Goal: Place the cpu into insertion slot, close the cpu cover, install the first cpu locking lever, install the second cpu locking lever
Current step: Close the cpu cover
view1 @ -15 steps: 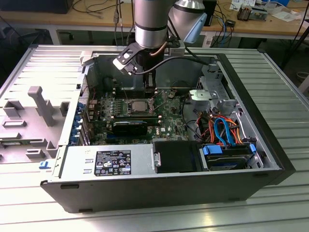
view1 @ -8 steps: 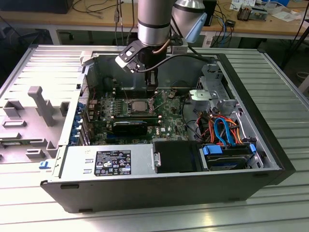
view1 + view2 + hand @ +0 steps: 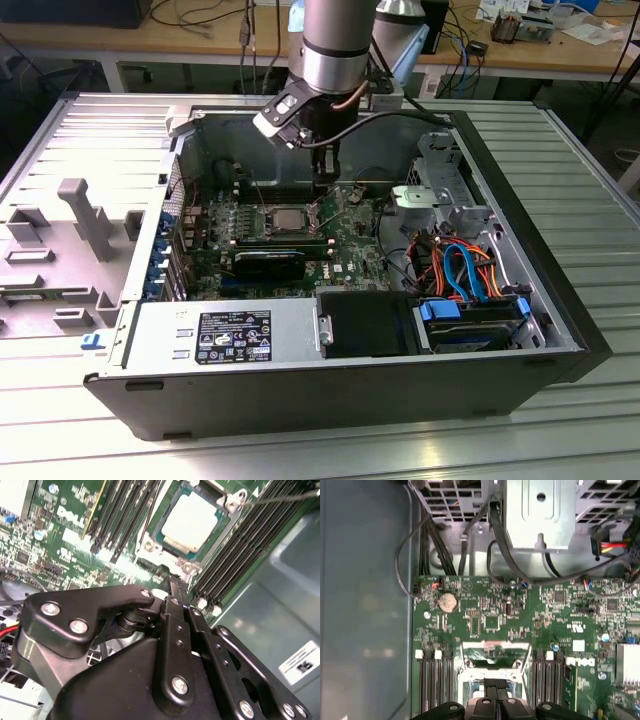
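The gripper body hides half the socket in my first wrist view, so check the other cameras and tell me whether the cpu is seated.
Observer: In the second wrist view the cpu lies flat in the insertion slot, silvery top up.
Operator: Report where the gripper sits.
Observer: In the exterior view the gripper hangs just to the exterior view's right of the slot, low over the green motherboard.
Operator: Check the levers.
Observer: In the second wrist view one thin lever runs out from the slot's corner. I cannot tell whether it is hooked down.
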